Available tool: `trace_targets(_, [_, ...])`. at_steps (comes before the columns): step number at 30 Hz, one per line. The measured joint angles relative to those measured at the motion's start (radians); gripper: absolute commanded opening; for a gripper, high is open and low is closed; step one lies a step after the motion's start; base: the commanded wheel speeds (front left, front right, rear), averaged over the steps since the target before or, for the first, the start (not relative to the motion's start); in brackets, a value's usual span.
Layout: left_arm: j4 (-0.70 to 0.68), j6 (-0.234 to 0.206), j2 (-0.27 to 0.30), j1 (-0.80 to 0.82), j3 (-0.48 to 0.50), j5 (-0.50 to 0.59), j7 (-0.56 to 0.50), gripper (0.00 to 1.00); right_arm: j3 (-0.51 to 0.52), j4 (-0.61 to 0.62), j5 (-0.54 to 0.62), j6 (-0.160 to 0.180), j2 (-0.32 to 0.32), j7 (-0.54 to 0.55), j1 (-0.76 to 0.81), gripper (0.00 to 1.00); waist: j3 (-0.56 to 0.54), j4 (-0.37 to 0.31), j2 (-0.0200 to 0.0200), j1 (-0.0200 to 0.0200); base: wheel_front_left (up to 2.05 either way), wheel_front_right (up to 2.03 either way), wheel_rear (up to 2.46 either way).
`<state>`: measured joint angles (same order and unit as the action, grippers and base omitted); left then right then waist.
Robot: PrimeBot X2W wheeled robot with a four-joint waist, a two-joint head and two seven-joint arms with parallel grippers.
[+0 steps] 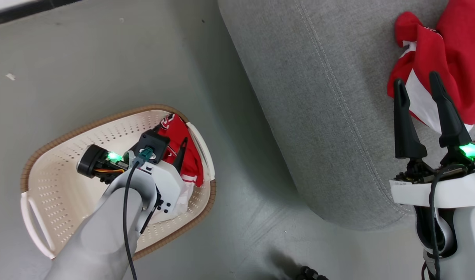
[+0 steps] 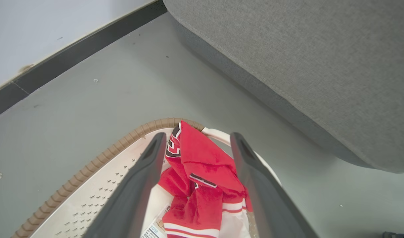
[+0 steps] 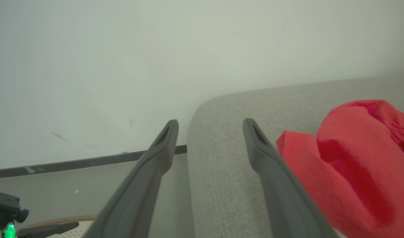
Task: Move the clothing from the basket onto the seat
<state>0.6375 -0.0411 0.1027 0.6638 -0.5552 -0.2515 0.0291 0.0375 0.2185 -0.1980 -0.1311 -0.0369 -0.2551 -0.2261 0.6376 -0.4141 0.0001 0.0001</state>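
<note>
The cream basket (image 1: 105,118) with its brown rim stands on the floor at the lower left. A red garment (image 1: 181,147) with white bands and black lettering lies bunched against its right wall. My left gripper (image 2: 198,137) reaches into the basket and is open, its fingers (image 1: 181,153) either side of that garment (image 2: 202,172) without closing on it. More red clothing (image 1: 451,58) lies on the grey seat (image 1: 319,97) at the upper right. My right gripper (image 1: 416,79) hovers open at its near edge, holding nothing. From the right wrist, the red pile (image 3: 354,158) lies to the right of the fingers.
Grey floor (image 1: 105,58) separates the basket from the seat's rounded front edge. A pale wall with a dark baseboard (image 2: 72,53) runs behind the basket. A small dark object (image 1: 311,274) sits on the floor at the bottom edge.
</note>
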Motion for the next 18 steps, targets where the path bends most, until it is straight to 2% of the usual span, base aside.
trace_targets(18, [0.098,-0.006,0.053,0.052,0.033,0.000,0.017,1.00,-0.039,-0.030,-0.058,0.000,0.000,0.000,-0.084,1.00,0.105,-0.099,0.0000,0.0000,0.00,0.00,0.00])
